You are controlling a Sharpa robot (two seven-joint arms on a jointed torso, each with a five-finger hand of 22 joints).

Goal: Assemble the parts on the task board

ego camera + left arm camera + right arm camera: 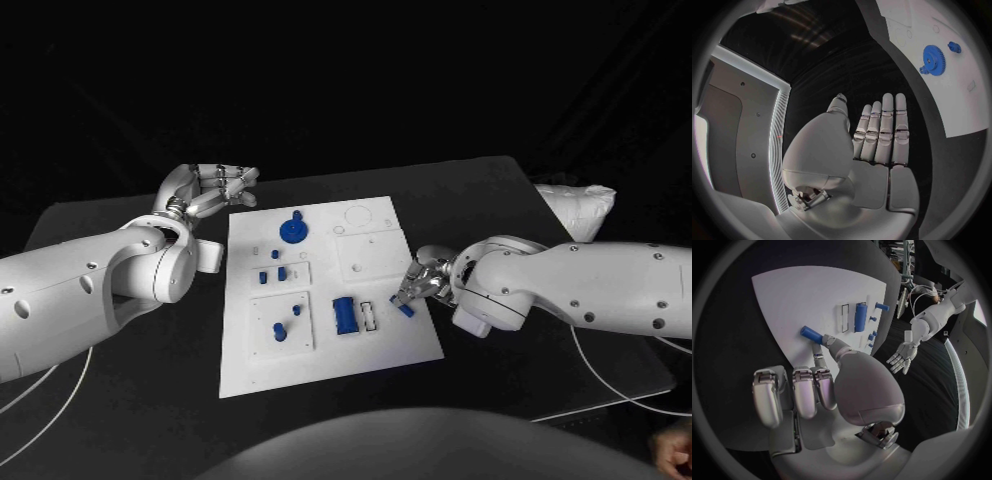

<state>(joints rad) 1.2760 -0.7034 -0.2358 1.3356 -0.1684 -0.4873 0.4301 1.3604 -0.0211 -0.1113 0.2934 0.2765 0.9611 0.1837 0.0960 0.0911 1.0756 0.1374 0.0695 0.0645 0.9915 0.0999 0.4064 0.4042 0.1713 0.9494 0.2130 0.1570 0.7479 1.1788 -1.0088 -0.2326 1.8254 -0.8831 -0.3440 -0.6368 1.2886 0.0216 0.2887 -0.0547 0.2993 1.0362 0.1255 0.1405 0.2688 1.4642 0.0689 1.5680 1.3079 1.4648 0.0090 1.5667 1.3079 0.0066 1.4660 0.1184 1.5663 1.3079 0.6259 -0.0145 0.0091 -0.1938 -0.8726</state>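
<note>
The white task board (378, 345) lies in the middle of the black table. On it are a blue gear (293, 231), a blue block (345, 314) beside a white slot, and several small blue pegs (280, 331). At the board's right edge my right hand (421, 282) pinches a small blue peg (407, 310) at its fingertips, well above the board; its other fingers are curled in. The peg (811, 334) and the block (859, 316) show in the right wrist view. My left hand (216, 185) hangs off the board's far left corner, part closed, holding nothing. The gear (932, 59) lies to the right of it.
A white padded bundle (580, 205) lies at the table's far right corner. A white cable (613, 392) runs under my right arm. Bare black table (505, 200) surrounds the board.
</note>
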